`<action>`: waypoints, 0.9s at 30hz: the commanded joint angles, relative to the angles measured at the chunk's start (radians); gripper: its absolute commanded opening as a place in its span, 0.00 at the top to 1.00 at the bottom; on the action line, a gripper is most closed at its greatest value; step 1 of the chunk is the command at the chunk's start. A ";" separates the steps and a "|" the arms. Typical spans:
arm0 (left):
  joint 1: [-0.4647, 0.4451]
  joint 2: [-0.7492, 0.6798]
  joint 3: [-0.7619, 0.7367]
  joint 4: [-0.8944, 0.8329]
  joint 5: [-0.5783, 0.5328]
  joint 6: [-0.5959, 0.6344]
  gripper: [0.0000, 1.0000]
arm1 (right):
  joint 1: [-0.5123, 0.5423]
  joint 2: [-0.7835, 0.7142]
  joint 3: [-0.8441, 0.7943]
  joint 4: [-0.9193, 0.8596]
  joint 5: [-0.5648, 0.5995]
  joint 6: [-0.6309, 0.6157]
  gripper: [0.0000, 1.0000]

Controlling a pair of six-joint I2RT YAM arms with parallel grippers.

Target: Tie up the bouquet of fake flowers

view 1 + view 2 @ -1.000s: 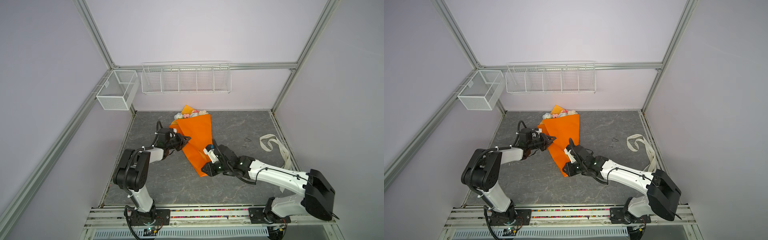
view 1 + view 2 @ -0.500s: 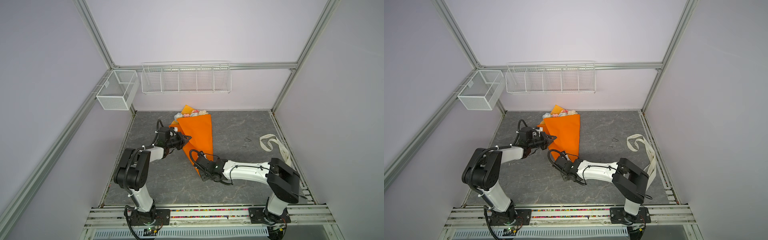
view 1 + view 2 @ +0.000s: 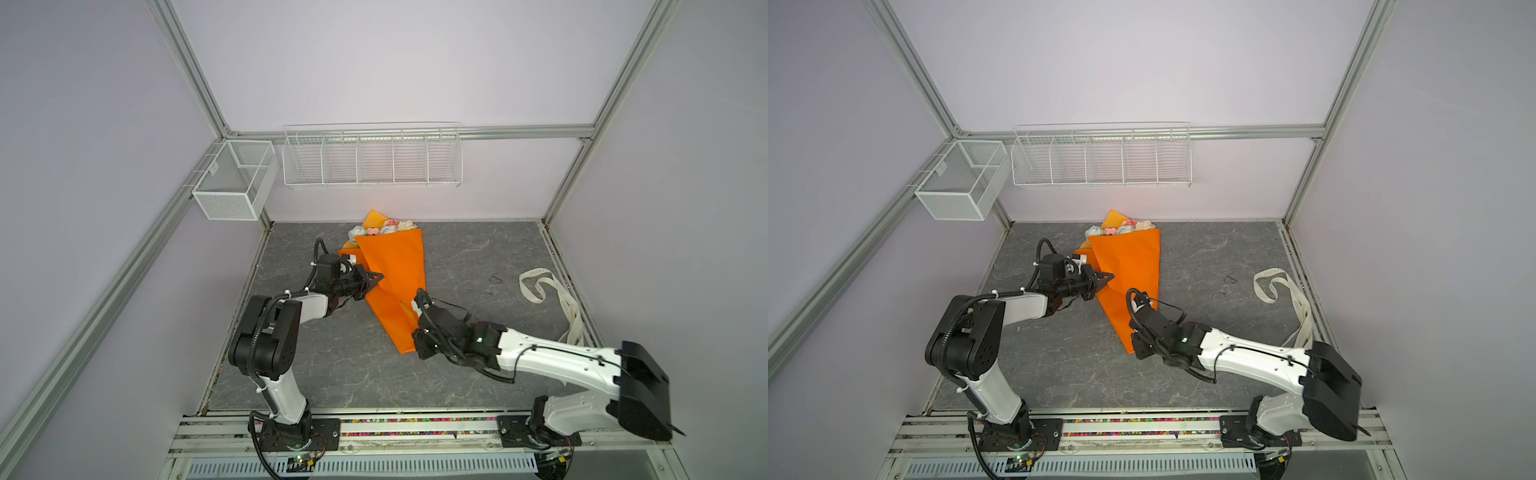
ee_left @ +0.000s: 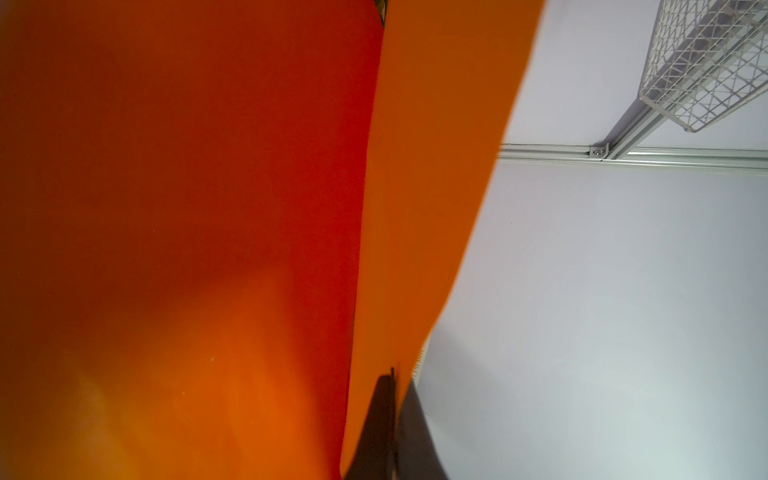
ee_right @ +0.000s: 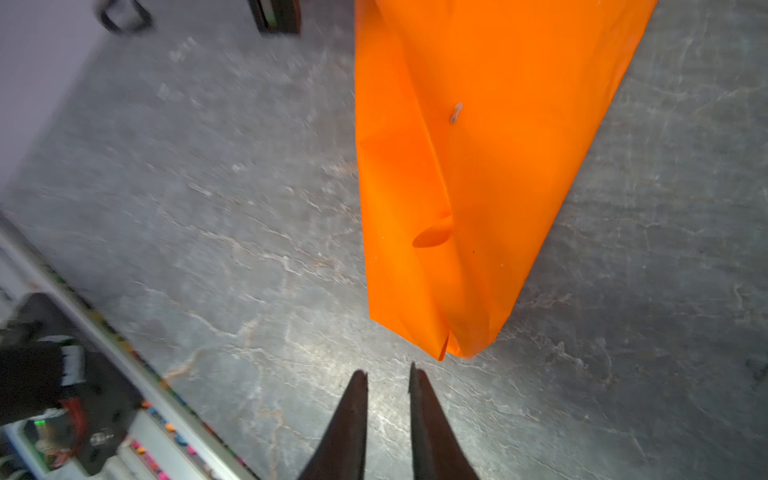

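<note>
Lifting the bouquet (image 3: 384,227) should cost you little, because fake roses on thin stems look very light. It lies on the gray tabletop (image 3: 478,257), rolled in a cone of orange paper (image 3: 395,266). The flower heads peek out at the wide end, close to the far edge, and the pointed end aims at the near edge. Only the heads show; the stems are hidden inside.

The paper looks smooth and thin, so I think it will slip, bend and crease if you squeeze hard. The petals look soft and may squash. Take hold low on the cone, where the stems should bunch up and feel firm under the paper. That is also the place to tie.

Your left tool (image 3: 376,276) is pinched shut on the side edge of the orange paper, about halfway along the cone. Your right tool (image 5: 388,372) sits just beside the pointed end, its tips a small way apart, with nothing between them.

The cream ribbon (image 3: 540,286) lies loose near the right edge, well apart from the cone. It has print on it, but the letters are too small to read. In the left wrist view a pale strip (image 4: 419,365) beside the tool has tiny letters too, and you cannot read those either.
</note>
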 commanded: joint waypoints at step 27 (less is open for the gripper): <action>0.022 -0.270 -0.096 -0.457 -0.130 0.291 0.34 | -0.255 0.330 0.029 0.179 -0.549 0.026 0.82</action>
